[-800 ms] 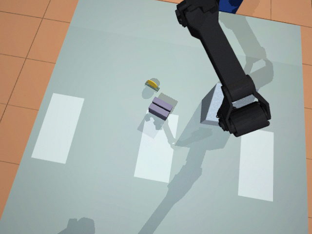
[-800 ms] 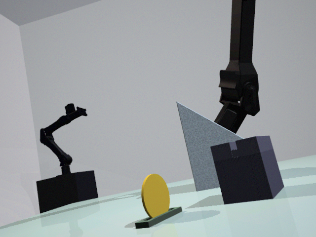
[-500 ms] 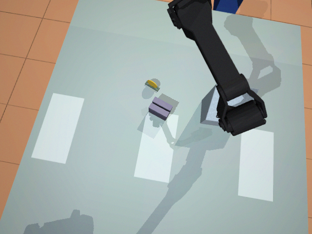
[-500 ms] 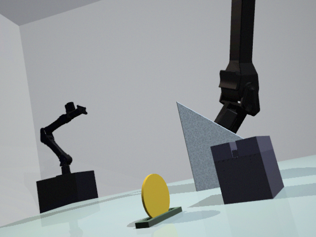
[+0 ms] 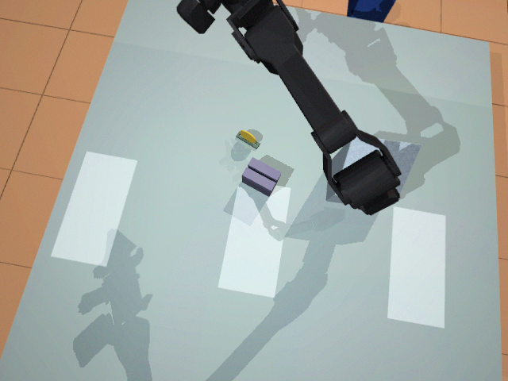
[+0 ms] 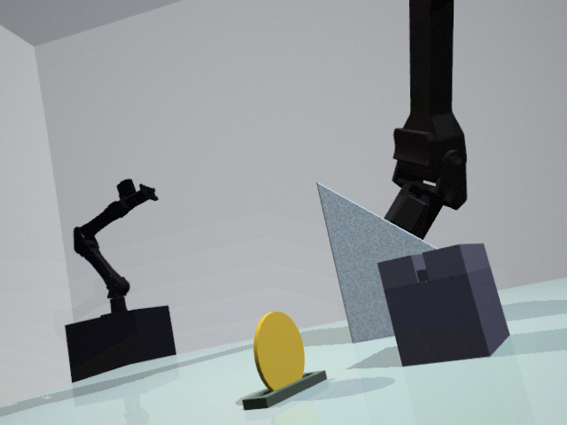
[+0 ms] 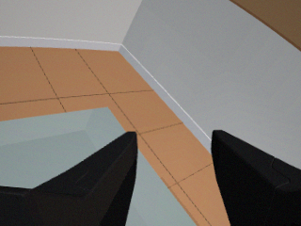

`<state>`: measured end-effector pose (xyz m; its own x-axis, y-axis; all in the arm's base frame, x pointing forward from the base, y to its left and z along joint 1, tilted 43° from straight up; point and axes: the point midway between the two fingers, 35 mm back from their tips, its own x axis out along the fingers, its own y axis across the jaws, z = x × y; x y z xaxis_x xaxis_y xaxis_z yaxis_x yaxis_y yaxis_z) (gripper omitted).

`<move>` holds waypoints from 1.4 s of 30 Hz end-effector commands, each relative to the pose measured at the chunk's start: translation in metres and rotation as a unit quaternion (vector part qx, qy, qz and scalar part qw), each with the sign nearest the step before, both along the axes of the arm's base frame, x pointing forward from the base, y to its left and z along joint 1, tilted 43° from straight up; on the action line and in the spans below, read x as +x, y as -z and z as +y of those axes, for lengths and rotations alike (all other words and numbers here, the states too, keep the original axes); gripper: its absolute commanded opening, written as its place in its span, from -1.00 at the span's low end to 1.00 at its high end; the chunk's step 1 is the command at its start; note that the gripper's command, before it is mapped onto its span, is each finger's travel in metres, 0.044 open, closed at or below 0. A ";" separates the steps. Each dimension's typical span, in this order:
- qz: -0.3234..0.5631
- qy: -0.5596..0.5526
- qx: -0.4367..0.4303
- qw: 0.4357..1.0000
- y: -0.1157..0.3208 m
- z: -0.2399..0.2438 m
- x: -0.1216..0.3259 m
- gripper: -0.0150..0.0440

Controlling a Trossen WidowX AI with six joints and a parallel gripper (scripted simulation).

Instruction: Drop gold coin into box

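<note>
Worktop point(image 5: 123, 102): pale glassy slab carrying everything, tiled floor beyond its edges.

Arm point(image 5: 295, 78): stands right of the task items and ends at the far edge, well apart from them. In the wrist view it looks out over the worktop's edge at floor and wall, not at the coin.

Claw point(image 7: 172, 169): part-closed, a clear gap between the two fingers, nothing in it. Holds nothing.

Grey slab point(image 6: 361, 256): triangular panel standing behind the box; purpose unclear.

Box point(image 5: 260, 175): grey-violet, lid on, the slot point(image 5: 262, 175) running across the top. Inside not visible, and the coin is plainly not in it.

Holder point(image 6: 286, 390): shallow, dark green, just beyond the box on its far side. The coin point(image 6: 278, 351) stands upright on edge in it, untouched.

Step, as I judge it: approach only, pickup not begun. Next move calls for swinging back from the far edge to the holder, turning the wrist downward, opening enough to straddle the thin coin's faces, then descending squarely. A skewed descent could tip the coin out.
</note>
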<state>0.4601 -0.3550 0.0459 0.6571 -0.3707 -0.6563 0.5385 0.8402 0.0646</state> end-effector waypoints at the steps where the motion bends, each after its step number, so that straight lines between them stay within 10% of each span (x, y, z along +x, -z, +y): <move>1: 0.079 -0.070 0.084 0.991 0.044 0.053 -0.007 0.05; 18: 0.336 -0.248 0.465 0.780 0.097 0.262 -0.117 0.05; 42: 0.338 -0.249 0.470 0.777 0.131 0.300 -0.119 0.05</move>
